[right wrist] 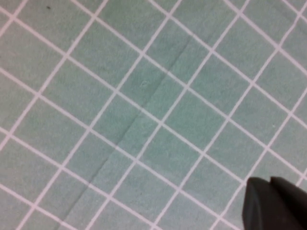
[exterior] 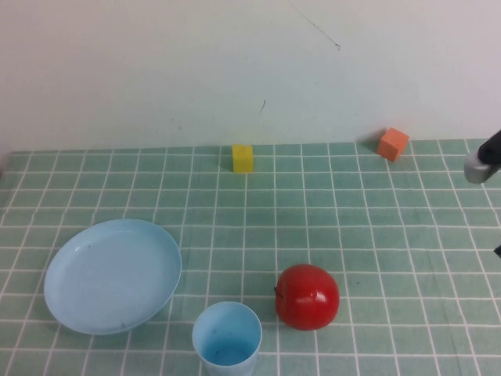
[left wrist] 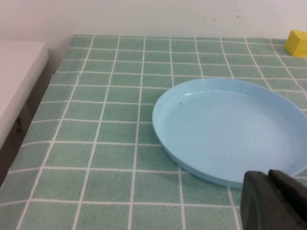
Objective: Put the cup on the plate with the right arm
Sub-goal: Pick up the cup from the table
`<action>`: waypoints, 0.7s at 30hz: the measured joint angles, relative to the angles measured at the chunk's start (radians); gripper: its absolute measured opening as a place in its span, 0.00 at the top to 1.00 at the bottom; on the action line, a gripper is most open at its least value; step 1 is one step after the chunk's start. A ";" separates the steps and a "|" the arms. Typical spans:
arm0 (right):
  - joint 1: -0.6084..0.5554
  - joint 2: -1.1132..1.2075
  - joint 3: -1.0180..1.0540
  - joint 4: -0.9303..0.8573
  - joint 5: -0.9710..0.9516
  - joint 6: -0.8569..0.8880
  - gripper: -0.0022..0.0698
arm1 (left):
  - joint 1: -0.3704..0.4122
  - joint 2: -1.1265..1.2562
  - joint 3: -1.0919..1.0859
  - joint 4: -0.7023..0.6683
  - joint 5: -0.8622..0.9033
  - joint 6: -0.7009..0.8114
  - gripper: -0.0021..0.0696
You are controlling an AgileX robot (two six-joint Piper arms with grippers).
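The small light blue cup (exterior: 227,340) stands upright at the table's front edge, between the plate and a red apple. The shallow light blue plate (exterior: 113,274) lies at the front left and is empty; it also shows in the left wrist view (left wrist: 230,129). Of the right arm only a silver-grey part (exterior: 477,167) shows at the far right edge, far from the cup. My right gripper (right wrist: 270,181) is shut and empty above bare green tiles. My left gripper (left wrist: 268,173) is shut and empty well above the table, short of the plate.
A red apple (exterior: 308,296) sits right next to the cup on its right. A yellow cube (exterior: 243,157) and an orange cube (exterior: 392,144) stand at the back by the white wall. A white ledge (left wrist: 17,81) lies off the table's left side.
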 joint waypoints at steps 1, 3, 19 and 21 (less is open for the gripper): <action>0.000 0.018 -0.017 0.013 0.019 -0.010 0.95 | 0.000 0.000 0.000 0.000 0.000 0.000 0.98; 0.000 0.062 -0.067 0.056 0.063 -0.024 0.87 | 0.000 0.000 0.000 0.000 0.000 0.000 0.98; 0.044 0.285 -0.349 0.475 0.241 -0.144 0.18 | 0.000 0.000 0.000 0.000 0.000 0.000 0.98; 0.099 0.308 -0.350 0.492 0.242 -0.163 0.22 | 0.000 0.000 0.000 0.000 0.000 0.000 0.98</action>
